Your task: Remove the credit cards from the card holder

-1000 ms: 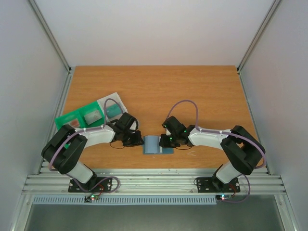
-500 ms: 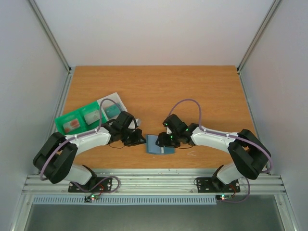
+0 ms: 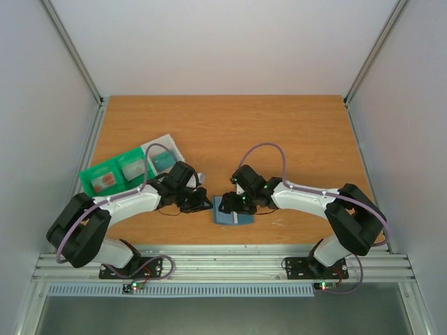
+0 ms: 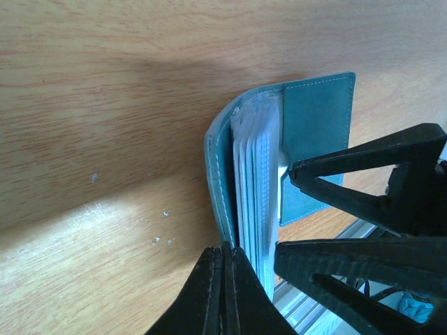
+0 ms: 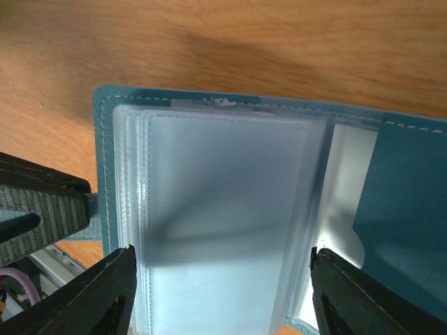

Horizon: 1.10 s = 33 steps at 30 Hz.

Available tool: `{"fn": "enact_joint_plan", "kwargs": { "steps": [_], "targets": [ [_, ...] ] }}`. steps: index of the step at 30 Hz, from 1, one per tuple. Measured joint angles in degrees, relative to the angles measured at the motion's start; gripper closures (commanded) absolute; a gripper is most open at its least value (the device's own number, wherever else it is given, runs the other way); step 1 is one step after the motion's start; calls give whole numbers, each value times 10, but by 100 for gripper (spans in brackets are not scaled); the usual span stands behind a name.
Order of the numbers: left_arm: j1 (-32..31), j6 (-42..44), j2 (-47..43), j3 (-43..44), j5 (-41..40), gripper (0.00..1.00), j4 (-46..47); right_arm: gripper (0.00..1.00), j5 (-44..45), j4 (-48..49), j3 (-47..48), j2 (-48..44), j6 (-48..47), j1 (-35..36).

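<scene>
The slate-blue card holder (image 3: pixel 230 216) lies open near the front edge, its clear plastic sleeves (image 5: pixel 223 195) fanned up. My left gripper (image 3: pixel 201 203) is shut, pinching the left cover's edge (image 4: pixel 218 181) at its tip (image 4: pixel 225 257). My right gripper (image 3: pixel 235 202) hangs open over the holder, one finger on each side of the sleeve stack (image 4: pixel 255 174). The sleeves look frosted and pale; I cannot tell whether a card is inside. Credit cards lie at the left: a teal one (image 3: pixel 165 161), a reddish-pink one (image 3: pixel 105 181) and a pale one (image 3: pixel 133 167).
A green tray (image 3: pixel 91 174) and a clear whitish tray (image 3: pixel 154 149) sit at the left behind my left arm. The metal rail (image 3: pixel 223 265) runs just in front of the holder. Bare wooden table (image 3: pixel 230 125) stretches behind both grippers.
My right gripper has opened wide and slid left over the holder's sleeves. My left gripper has closed fully at the cover edge, and the holder has shifted slightly right.
</scene>
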Motion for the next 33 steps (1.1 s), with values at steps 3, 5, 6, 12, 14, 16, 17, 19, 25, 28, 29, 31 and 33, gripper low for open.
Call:
{"fn": "enact_joint_plan", "kwargs": {
  "steps": [3,5,6,12,14,16,17,19,25,28,29,31,33],
  "targets": [
    [-1,0,-1,0,0,100,-1,32,-4,0,0,9,-2,3],
    [-3,0,-2,0,0,100,-2,34,-5,0,0,12,-2,4],
    [-3,-2,-2,0,0,100,-2,35,-5,0,0,13,-2,4],
    [-5,-5,-5,0,0,100,-4,42,-3,0,0,21,-4,5],
    [-5,-6,-5,0,0,100,-7,45,-2,0,0,24,-5,5],
    [-5,-6,-7,0,0,100,-11,49,2,-1,0,27,-7,5],
    [-5,-6,-8,1,0,100,-14,51,6,-3,0,27,-9,5],
    [-5,-6,-8,2,0,100,-17,54,16,-8,1,27,-12,5],
    [-5,-6,-11,3,0,100,-20,58,61,-41,3,13,-22,5],
    [-6,-6,-11,3,0,100,-21,56,92,-68,9,1,-27,5],
    [-6,-6,-11,3,1,100,-21,55,104,-79,10,-6,-28,5],
    [-6,-6,-11,3,2,100,-22,52,122,-103,15,-24,-30,5],
    [-6,-6,-11,3,3,100,-23,51,134,-123,23,-44,-31,5]
  ]
}}
